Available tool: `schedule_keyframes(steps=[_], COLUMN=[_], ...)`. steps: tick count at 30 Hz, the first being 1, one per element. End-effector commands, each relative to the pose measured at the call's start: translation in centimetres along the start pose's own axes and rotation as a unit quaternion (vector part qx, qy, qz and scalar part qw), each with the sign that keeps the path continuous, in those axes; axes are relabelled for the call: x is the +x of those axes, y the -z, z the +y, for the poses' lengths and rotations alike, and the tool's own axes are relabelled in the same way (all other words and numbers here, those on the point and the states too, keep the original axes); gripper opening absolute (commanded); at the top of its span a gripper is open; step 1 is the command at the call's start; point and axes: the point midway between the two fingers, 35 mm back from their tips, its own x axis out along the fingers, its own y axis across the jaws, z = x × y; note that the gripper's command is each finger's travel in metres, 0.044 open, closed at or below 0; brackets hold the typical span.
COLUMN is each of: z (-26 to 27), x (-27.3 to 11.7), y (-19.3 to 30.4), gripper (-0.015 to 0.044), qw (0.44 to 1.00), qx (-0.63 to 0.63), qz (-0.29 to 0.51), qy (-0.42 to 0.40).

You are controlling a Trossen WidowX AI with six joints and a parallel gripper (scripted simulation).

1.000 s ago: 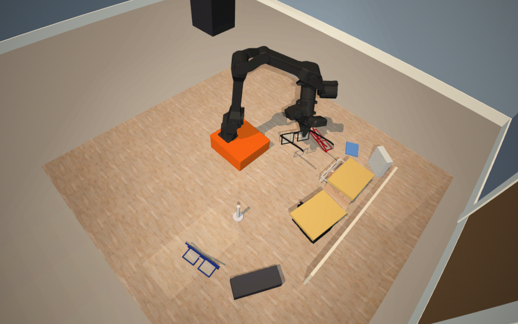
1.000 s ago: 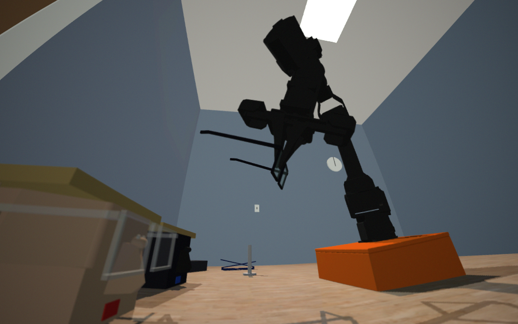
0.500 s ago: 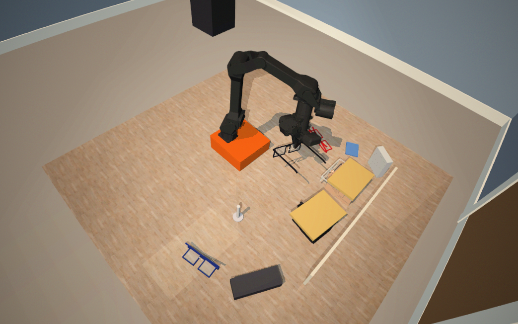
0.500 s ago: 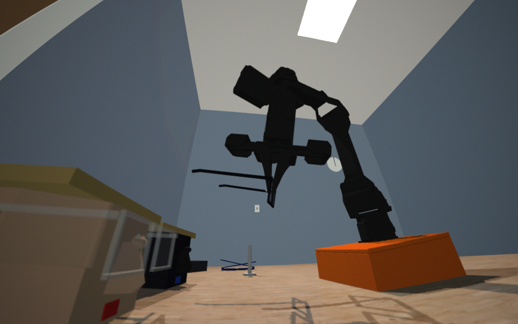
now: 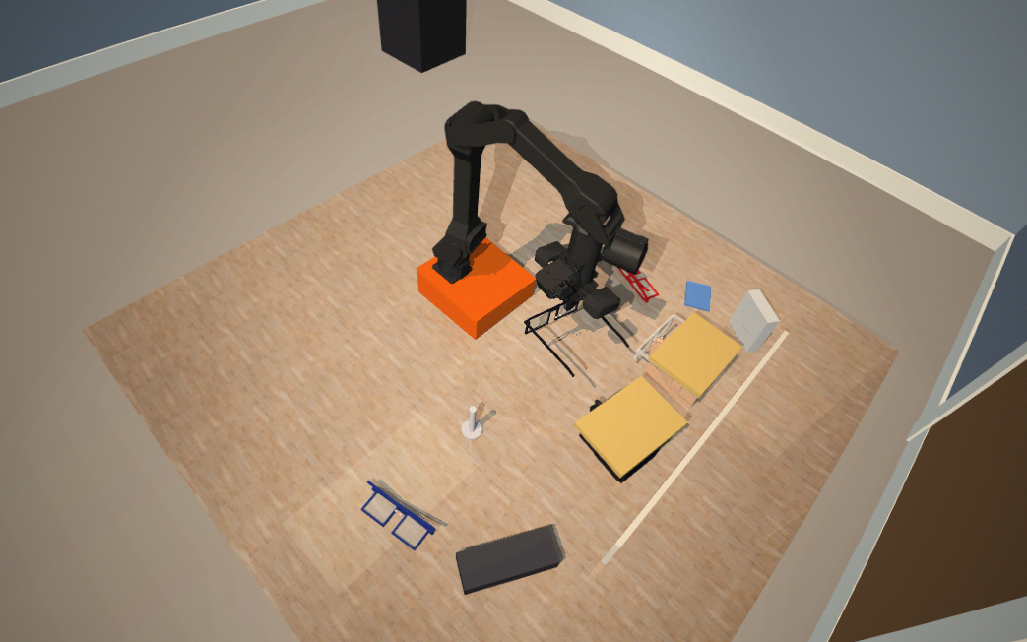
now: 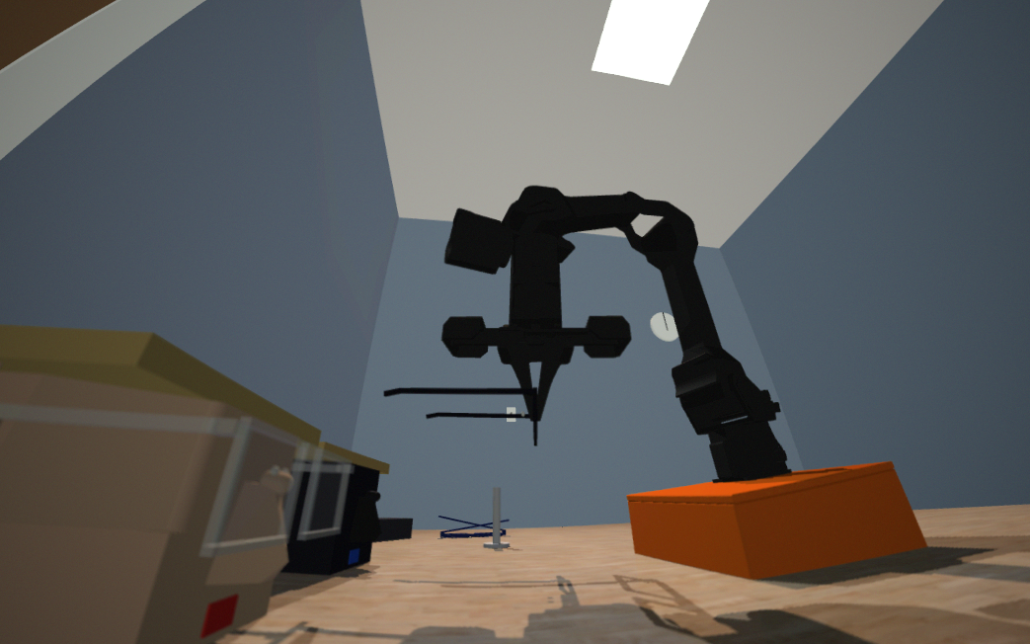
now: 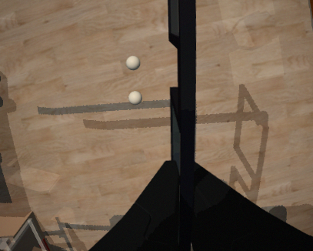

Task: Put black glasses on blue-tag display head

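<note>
My gripper (image 5: 570, 304) (image 6: 535, 412) is shut on the black glasses (image 5: 550, 352) (image 6: 454, 391) (image 7: 188, 77) at their front frame, high above the floor. Both temples are open, look about level and reach toward the heads. The black head (image 6: 335, 551), with a blue tag (image 6: 354, 556), stands under a yellow top (image 5: 632, 426); its dark nose shows, and no glasses can be made out on it. The beige head (image 6: 62, 479), with a red tag (image 6: 220, 615), stands beside it and wears clear glasses (image 5: 657, 339) (image 6: 246, 542). The glasses touch neither head.
Red glasses (image 5: 638, 283) lie behind the gripper. A white post (image 5: 472, 422) (image 6: 496, 516), blue glasses (image 5: 397, 506) and a dark box (image 5: 509, 557) stand or lie farther off. A grey block (image 5: 754, 320) and a blue square (image 5: 697, 295) are near the beige head. The orange base (image 5: 476, 306) carries the arm.
</note>
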Motion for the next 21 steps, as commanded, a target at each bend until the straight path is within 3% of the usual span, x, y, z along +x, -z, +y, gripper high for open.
schedule_keyframes(steps=[1, 21], z=[0.0, 0.0], x=[0.7, 2.3], y=[-1.3, -1.9], gripper=[0.0000, 0.0000], qw=[1.000, 0.999], qx=[-0.013, -0.021], qz=[0.023, 0.041], qy=[0.015, 0.027])
